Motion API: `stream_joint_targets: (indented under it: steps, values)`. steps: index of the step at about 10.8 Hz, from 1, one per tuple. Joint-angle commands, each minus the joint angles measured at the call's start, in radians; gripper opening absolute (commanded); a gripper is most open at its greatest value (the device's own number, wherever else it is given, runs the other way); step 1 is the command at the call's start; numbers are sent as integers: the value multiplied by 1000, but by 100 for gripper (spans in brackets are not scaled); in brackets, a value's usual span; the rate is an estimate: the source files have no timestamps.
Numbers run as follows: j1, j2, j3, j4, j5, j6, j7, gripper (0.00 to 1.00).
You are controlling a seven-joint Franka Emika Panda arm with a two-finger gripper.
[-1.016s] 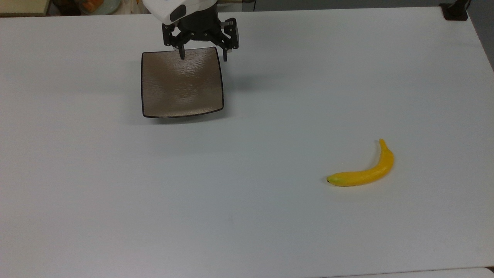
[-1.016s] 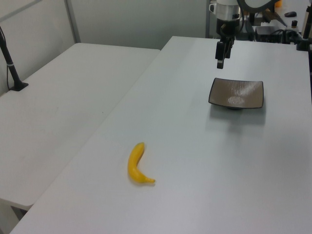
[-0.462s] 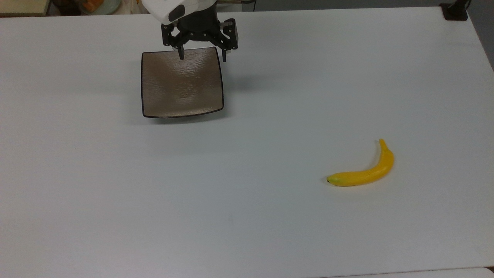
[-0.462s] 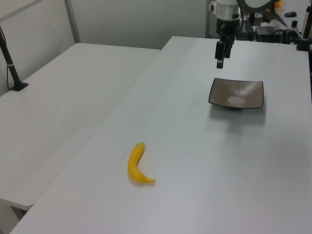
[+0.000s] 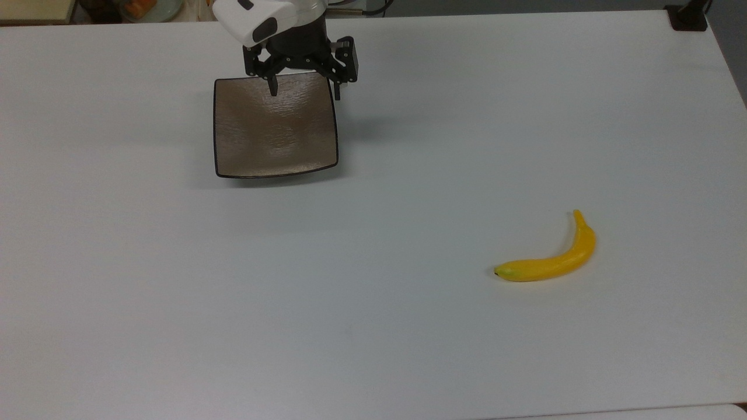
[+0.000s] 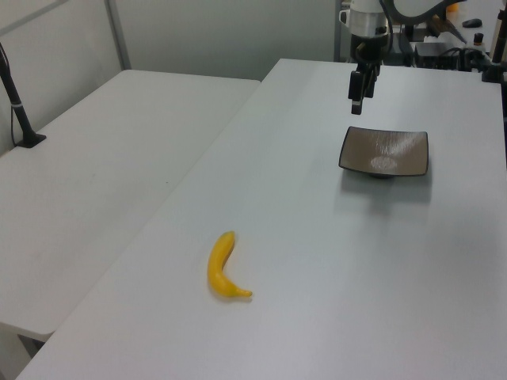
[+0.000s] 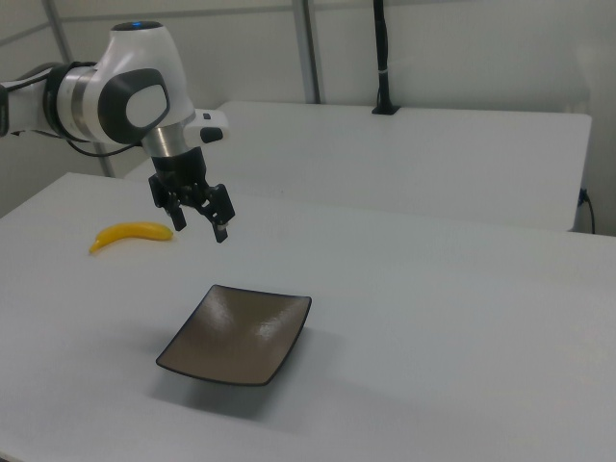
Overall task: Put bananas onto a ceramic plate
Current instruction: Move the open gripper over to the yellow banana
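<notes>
We see the gripper (image 5: pixel 304 92) hanging above the far edge of the ceramic plate (image 5: pixel 275 126) in the top view, fingers spread wide apart and holding nothing; one fingertip sits over the plate's top edge, the other just off its upper right corner. In the right view we catch the gripper (image 7: pixel 199 229) well clear of the plate (image 7: pixel 237 333), up in the air, with the white arm (image 7: pixel 115 91) reaching in from the right view's left. And there's the banana (image 5: pixel 551 257), we spot it lying flat on the white table (image 5: pixel 373 326), well apart from the plate, down toward the top view's lower right, stem pointing up and the dark tip at the top view's left. From the left view we have the banana (image 6: pixel 223 266) in the foreground and the plate (image 6: pixel 384 151) far back, the gripper (image 6: pixel 356 92) hanging above it, toward the left view's left. The plate sits bare, nothing on it
</notes>
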Motion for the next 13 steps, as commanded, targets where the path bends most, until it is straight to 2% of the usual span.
stream_joint_targets:
  steps: [1,3,4,6,9,10,12,13]
  values:
    - [-2,10,4,-6,11,74,111,100]
    - [0,42,5,-5,84,118,140,100]
    - [0,45,5,-5,132,153,192,100]
    - [14,80,8,0,170,247,345,100]
    - [102,134,13,4,177,362,526,100]
    - [134,166,18,32,168,387,601,100]
    - [182,270,39,148,122,401,825,100]
    - [207,306,39,193,97,402,878,100]
